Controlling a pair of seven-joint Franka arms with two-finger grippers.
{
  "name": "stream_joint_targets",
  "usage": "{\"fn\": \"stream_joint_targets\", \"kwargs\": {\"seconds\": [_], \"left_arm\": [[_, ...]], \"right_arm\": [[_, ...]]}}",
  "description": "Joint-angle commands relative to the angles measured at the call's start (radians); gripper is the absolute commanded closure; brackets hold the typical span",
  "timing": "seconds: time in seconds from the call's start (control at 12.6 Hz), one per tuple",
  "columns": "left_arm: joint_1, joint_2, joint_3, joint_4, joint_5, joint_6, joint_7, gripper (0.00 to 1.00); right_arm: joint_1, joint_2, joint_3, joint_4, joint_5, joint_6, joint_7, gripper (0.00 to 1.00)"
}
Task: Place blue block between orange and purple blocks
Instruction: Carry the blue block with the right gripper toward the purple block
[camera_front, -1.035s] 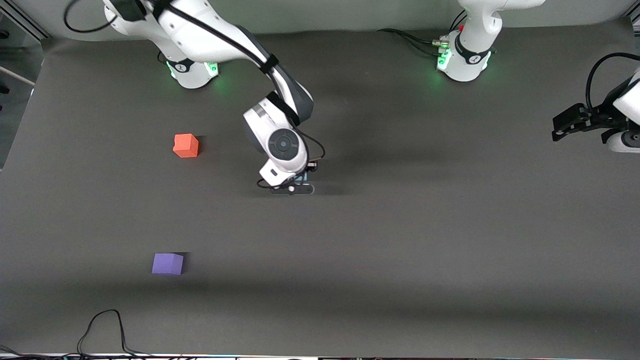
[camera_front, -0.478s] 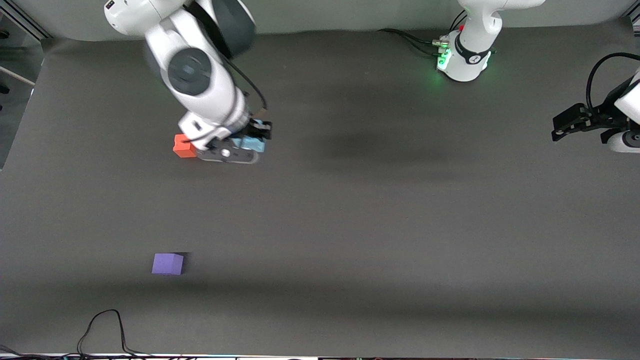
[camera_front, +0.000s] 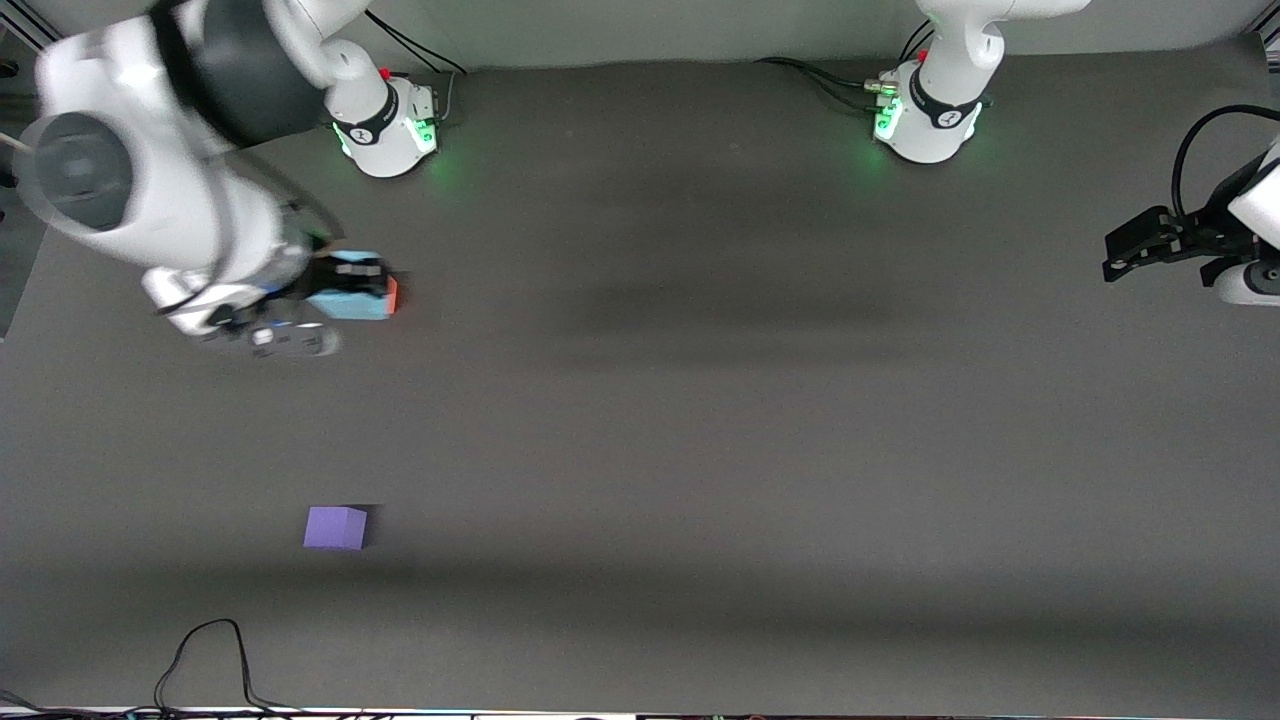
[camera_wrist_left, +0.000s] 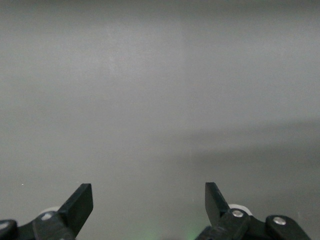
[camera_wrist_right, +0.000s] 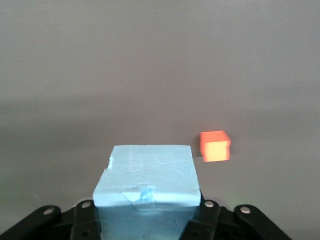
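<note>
My right gripper (camera_front: 340, 283) is shut on the light blue block (camera_front: 352, 303) and holds it in the air over the orange block (camera_front: 393, 293). Only a sliver of the orange block shows past the blue one in the front view. In the right wrist view the blue block (camera_wrist_right: 149, 175) fills the jaws and the orange block (camera_wrist_right: 215, 146) lies on the mat below. The purple block (camera_front: 335, 527) sits nearer to the front camera than the orange one. My left gripper (camera_front: 1113, 258) waits open and empty at the left arm's end of the table, its fingers (camera_wrist_left: 80, 204) wide apart.
The dark grey mat (camera_front: 700, 450) covers the table. The arm bases (camera_front: 385, 120) (camera_front: 925, 120) stand along its edge farthest from the front camera. A black cable (camera_front: 205, 650) loops onto the mat at the edge nearest that camera, close to the purple block.
My right arm has lifted the blue block from the middle of the mat and swung it toward the right arm's end, to over the orange block. The left arm has not moved.
</note>
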Motion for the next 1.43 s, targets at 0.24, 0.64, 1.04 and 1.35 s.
{"fn": "stream_joint_targets", "kwargs": {"seconds": [0.24, 0.64, 1.04, 1.35], "left_arm": [[0.004, 0.001, -0.003, 0.006, -0.009, -0.016, 0.002, 0.0], [0.004, 0.003, -0.003, 0.009, -0.009, -0.01, 0.015, 0.0], [0.003, 0.004, -0.003, 0.009, -0.011, -0.004, 0.013, 0.0], [-0.001, 0.006, -0.003, 0.008, -0.009, 0.001, -0.001, 0.0]], "right_arm": [[0.009, -0.011, -0.278, -0.023, -0.051, -0.011, -0.398, 0.8], [0.016, -0.005, -0.291, -0.244, -0.039, 0.24, -0.405, 0.77], [0.012, 0.235, -0.283, -0.35, 0.146, 0.538, -0.472, 0.76], [0.007, 0.45, -0.282, -0.35, 0.406, 0.641, -0.634, 0.75]]}}
